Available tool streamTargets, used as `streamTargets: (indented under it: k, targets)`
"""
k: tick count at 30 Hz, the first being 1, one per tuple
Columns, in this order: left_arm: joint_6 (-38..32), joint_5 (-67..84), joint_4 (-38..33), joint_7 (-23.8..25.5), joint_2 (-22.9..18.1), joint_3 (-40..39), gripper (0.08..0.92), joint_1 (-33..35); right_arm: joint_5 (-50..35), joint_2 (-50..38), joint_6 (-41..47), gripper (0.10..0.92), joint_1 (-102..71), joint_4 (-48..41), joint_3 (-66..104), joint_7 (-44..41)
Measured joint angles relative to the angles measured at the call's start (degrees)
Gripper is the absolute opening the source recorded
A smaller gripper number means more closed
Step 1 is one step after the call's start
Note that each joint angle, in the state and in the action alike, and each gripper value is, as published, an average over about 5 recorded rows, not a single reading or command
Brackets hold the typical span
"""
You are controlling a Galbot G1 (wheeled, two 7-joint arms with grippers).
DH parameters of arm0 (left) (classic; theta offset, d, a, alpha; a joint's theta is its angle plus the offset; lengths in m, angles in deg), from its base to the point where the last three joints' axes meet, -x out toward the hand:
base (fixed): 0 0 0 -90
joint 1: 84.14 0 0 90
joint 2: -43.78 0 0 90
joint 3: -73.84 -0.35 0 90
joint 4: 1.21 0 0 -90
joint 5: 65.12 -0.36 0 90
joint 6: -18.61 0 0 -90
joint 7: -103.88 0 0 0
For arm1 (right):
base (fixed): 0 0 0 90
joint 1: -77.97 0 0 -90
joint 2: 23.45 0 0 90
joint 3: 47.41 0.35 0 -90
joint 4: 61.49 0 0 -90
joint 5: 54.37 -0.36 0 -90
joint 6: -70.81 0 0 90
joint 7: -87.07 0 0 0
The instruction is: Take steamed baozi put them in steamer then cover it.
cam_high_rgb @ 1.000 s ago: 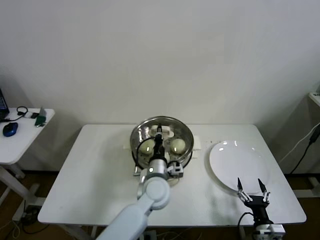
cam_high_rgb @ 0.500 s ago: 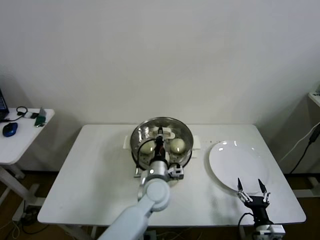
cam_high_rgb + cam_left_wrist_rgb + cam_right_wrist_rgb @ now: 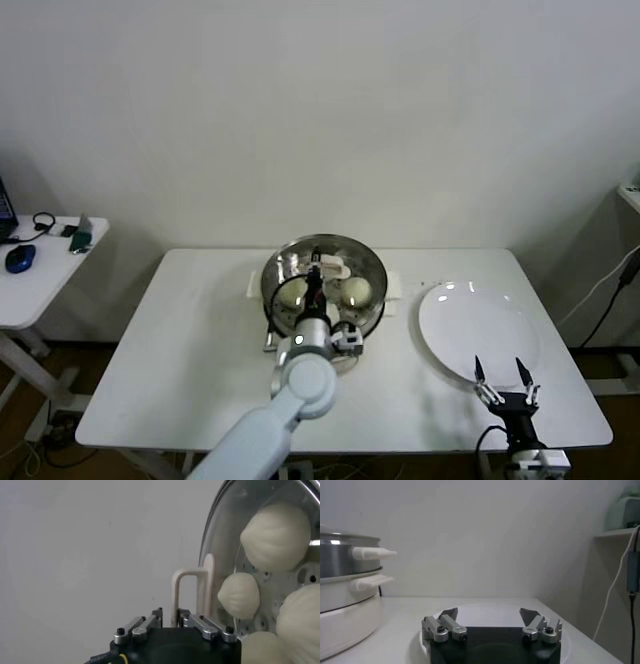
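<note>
The steamer point(image 3: 373, 298) stands mid-table with the clear glass cover point(image 3: 340, 255) lying on it. Through the glass I see cream-white steamed baozi point(image 3: 357, 290), and more in the left wrist view point(image 3: 277, 535). My left gripper point(image 3: 313, 284) hangs over the cover's centre. Its fingers point(image 3: 169, 614) straddle the foot of the whitish loop handle point(image 3: 209, 585), narrowly open, with a gap on one side. My right gripper point(image 3: 498, 372) rests open and empty by the front edge of the white plate point(image 3: 480, 325). The right wrist view also shows it open point(image 3: 489, 615).
The bare plate point(image 3: 485, 611) takes up the table's right part. The steamer's side handles point(image 3: 372, 553) stick out toward it. A small side table point(image 3: 45, 270) with a blue mouse stands at the far left. A cable point(image 3: 610, 300) hangs at the right.
The cover has shifted slightly away from the wall and settled on the steamer. My left gripper's fingers have parted slightly from the handle. The right arm has not moved.
</note>
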Motion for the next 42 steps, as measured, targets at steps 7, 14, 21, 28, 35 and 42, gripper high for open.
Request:
streamTargets:
  k: [7,14,21,28,35,42]
  targets:
    - [0.0,2.08,-1.79,0.15,0.95,-0.8,0.502,0.12,-0.03,-0.14,0.54,0.823,0.25,0.28,-0.19,-0.09]
    - [-0.02,4.92,-5.13,0.06,2.55,-1.66,0.701,0.87,-0.27,-0.1,0.84,0.822,0.5,0.48,-0.63,0.3]
    - [-0.03,8.3,-10.3,-0.88,5.27,-0.55,0.819,2.55,-0.8,-0.33,0.99,0.823,0.35,0.94,-1.1,0.84]
    - [-0.04,15.48,-16.52,-3.73,8.37,4.13,0.823,7.09,-1.08,-0.78,1.07,0.823,0.19,1.7,-1.11,1.18]
    - [-0.66,30.53,-22.54,-8.72,10.03,14.15,0.823,14.86,-1.35,-0.79,0.96,0.823,0.52,2.21,-1.29,1.74]
    - [-11.15,50.82,-24.74,-12.63,9.09,28.65,0.823,24.52,-1.27,-0.91,0.88,0.823,0.63,2.25,-1.8,1.88]
